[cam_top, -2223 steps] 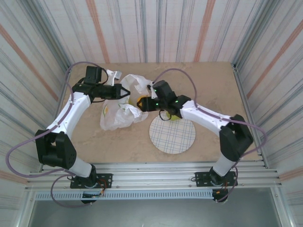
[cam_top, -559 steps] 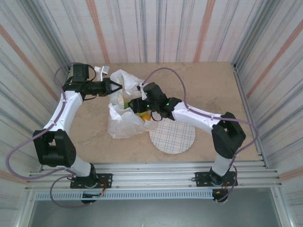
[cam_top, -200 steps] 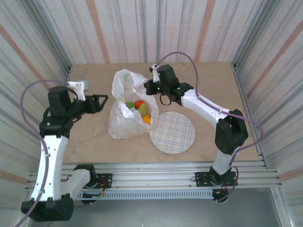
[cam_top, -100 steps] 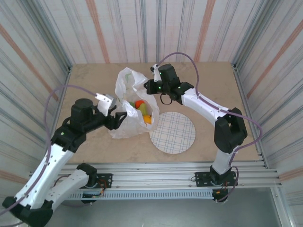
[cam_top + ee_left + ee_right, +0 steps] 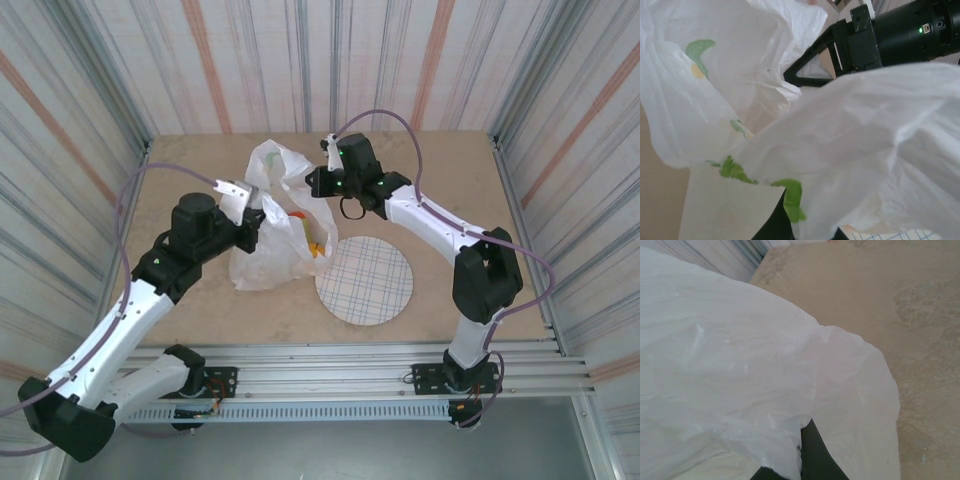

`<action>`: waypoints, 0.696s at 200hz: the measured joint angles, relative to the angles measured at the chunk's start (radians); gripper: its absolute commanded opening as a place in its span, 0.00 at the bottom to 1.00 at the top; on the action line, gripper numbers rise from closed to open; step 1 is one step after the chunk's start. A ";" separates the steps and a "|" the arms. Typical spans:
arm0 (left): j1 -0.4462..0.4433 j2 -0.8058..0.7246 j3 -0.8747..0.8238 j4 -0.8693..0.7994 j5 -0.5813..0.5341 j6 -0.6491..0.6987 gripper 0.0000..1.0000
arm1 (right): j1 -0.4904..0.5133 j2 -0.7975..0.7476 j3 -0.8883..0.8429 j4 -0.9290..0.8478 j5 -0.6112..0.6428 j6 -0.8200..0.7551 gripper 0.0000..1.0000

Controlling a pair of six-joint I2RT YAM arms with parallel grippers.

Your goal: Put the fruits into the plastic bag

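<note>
From above: plastic bag (image 5: 268,262) slung between the two pincers, standing on the tabletop (image 5: 440,190). At the bag's left rim, left pincer (image 5: 250,226), pressed together on a fold of film. At the rim's far right corner, right pincer (image 5: 312,185), likewise pinching film and holding that corner raised. Mouth pulled open between them.

Fruits (image 5: 300,216) down in the mouth, just to the near side of the right pincer and to the right of the left pincer: a red-orange one, a yellow-green sliver beside it, an orange one lower against the right wall. Count impossible; most hidden under film.

Plate (image 5: 365,290) flat on the tabletop, to the near side of the right pincer. Edge touching the bag's right flank or just beside it; cannot tell which.

Left wrist view, adding what the overhead lacks: print on the film, green leafy patches and a pale yellow dot, seen through wrinkled layers. Film bunched over the dark fingers at the bottom edge. Across the mouth, the right pincer's black fingers nipped on a twisted strip of rim, green lamp lit on the wrist behind. Corner of the plate's grid lines at bottom right.

Right wrist view: white crinkled film heaped over one dark finger at the bottom edge. Bare mottled tan tabletop beyond.

Bag overall: thin, white, half see-through, heavily crumpled.
</note>
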 measured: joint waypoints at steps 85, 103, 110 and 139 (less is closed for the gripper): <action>0.422 0.059 0.195 -0.005 0.185 -0.290 0.00 | -0.066 -0.145 0.119 -0.038 0.050 0.003 0.00; 0.457 0.101 0.202 -0.022 0.213 -0.327 0.00 | -0.072 -0.146 0.157 -0.039 0.050 0.003 0.00; 0.463 0.122 0.204 -0.029 0.222 -0.339 0.00 | -0.073 -0.146 0.162 -0.040 0.050 0.003 0.00; 0.465 0.193 0.211 -0.036 0.262 -0.375 0.00 | -0.076 -0.132 0.175 -0.045 0.069 0.002 0.00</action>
